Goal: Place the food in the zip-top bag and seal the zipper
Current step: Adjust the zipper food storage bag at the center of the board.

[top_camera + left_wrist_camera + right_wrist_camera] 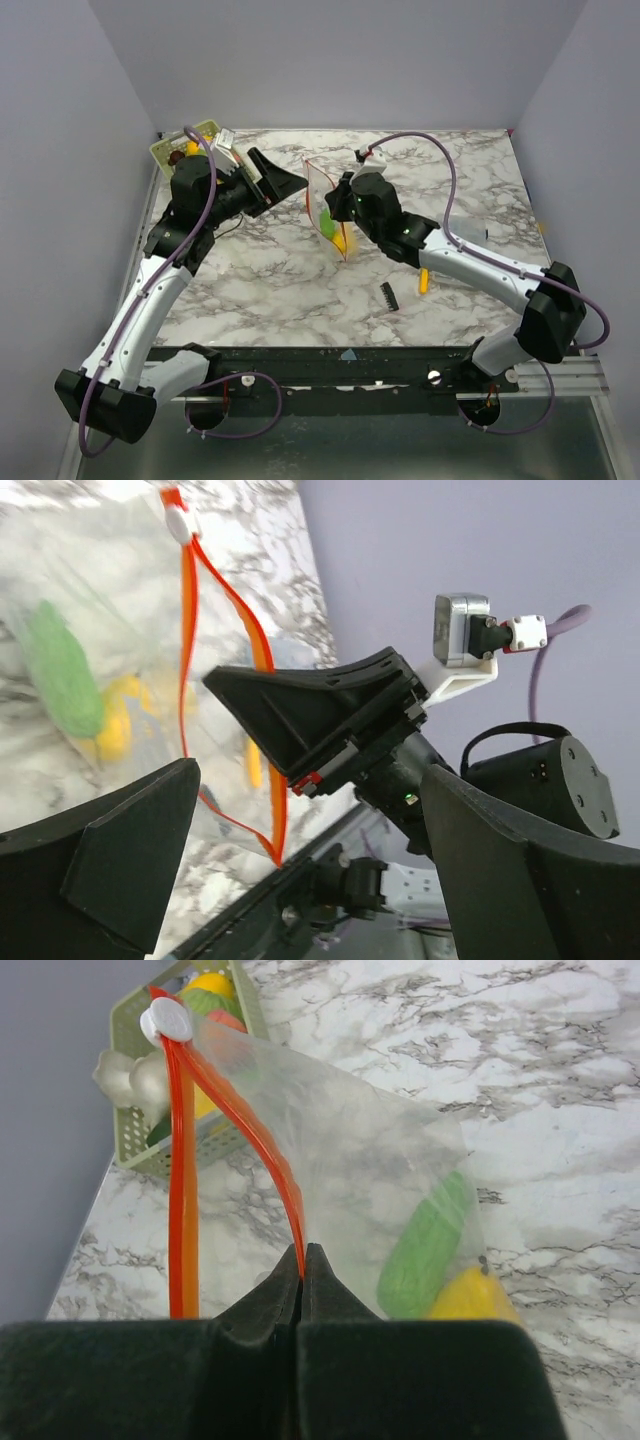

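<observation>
The zip-top bag (322, 200) hangs upright above the table's middle, mouth open, its zipper (181, 1200) forming a red-orange loop with a white slider (167, 1022) at the far end. My right gripper (303, 1256) is shut on one side of the zipper strip. A green piece of food (425, 1250) and a yellow one (470, 1297) lie inside the bag (350, 1150). My left gripper (298, 183) stands open just left of the bag, holding nothing. In the left wrist view its fingers (130, 850) frame the zipper (188, 650) and the right gripper's body.
A light green slotted basket (163, 153) with more food stands at the table's back left corner, behind the left arm. A small black comb-like piece (389, 295) and a yellow-handled screwdriver (423, 281) lie on the marble in front of the right arm.
</observation>
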`<state>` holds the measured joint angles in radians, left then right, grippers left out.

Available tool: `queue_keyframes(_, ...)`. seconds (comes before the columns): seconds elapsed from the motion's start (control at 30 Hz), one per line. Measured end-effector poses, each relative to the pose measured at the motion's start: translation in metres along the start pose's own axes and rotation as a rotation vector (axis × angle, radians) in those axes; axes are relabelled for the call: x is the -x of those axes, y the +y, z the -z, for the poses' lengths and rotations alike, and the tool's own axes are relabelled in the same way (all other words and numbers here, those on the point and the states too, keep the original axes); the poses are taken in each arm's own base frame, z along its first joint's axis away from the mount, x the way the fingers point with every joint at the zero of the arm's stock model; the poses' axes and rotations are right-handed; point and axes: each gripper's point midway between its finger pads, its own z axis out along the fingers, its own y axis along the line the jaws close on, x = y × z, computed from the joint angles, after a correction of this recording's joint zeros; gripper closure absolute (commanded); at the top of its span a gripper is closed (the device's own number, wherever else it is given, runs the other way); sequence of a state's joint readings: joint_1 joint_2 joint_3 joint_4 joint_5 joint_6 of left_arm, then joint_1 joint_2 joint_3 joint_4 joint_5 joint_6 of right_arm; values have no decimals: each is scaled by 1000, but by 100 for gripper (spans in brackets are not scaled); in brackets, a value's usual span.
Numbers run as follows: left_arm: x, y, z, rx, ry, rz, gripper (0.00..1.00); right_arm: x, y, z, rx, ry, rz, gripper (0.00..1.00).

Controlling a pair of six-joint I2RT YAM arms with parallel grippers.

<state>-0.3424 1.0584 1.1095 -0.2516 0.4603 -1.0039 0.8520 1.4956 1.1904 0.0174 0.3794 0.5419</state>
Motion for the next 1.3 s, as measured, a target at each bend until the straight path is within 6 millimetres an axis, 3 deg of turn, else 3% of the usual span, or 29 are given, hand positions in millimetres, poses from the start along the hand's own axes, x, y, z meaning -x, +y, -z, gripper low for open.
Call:
queue_keyframes(0.13,16,5,11,61,-51,-87,6,-2,-4,2,-30,43,22,99)
queue_keyframes(0.4,35,36,30,198,-127,-141,5,52,15,30,14,-27,10,99)
queue_keyframes(0.5,37,42,32,223,-131,-138,4,59,9,31,5,-40,4,99)
queue_keyframes(0.6,37,45,32,229,-133,-141,2,44,-15,13,-52,-11,6,99)
queue_keyframes(0.77,35,55,31,251,-124,-133,1,-24,-68,-33,-194,171,59,99)
queue_keyframes(0.83,35,59,31,260,-123,-128,1,-41,-71,-41,-206,242,76,99)
queue_keyframes(0.9,34,62,31,267,-119,-123,1,-42,-63,-41,-182,273,76,99)
queue_keyframes(0.97,35,64,30,274,-118,-120,1,-23,-49,-34,-137,247,60,99)
queue_keyframes(1.1,35,68,29,283,-115,-117,1,40,-15,-4,-25,123,13,99)
queue_keyframes(1.17,37,70,28,289,-116,-115,1,62,-7,10,7,68,-3,99)
queue_keyframes(1.23,38,73,28,297,-118,-112,1,72,-3,14,21,41,-10,100)
queue_keyframes(1.3,40,77,28,307,-119,-108,1,66,-6,10,15,46,-8,99)
